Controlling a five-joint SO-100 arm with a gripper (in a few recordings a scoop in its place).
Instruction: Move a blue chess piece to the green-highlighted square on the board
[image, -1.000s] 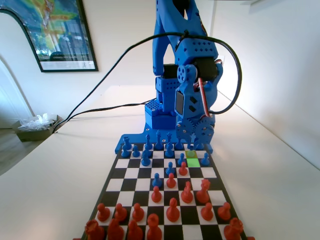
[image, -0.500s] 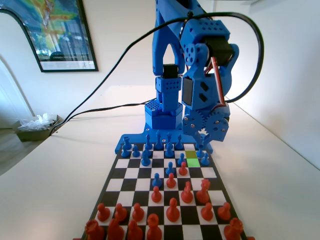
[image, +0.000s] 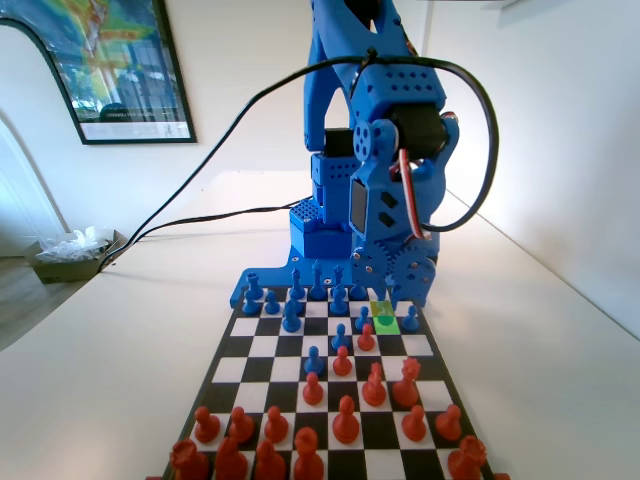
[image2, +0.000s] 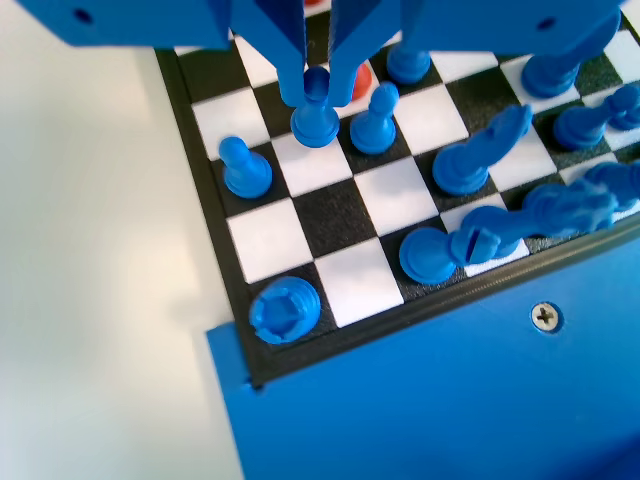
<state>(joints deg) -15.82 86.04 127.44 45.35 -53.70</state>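
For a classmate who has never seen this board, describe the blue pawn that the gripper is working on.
Find the blue arm's end of the board. In the wrist view, the gripper hangs over it. The blue chess piece is the only pawn with its round head between the two jaws.

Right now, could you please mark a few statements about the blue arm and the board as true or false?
1. The jaws flank the head of the blue chess piece. True.
2. That pawn lies toppled. False: it stands upright.
3. In the fixed view, the red pieces crowd the near end of the board. True.
4. The gripper hangs over the red pieces. False: it is low at the far, blue end, at the green-highlighted square.
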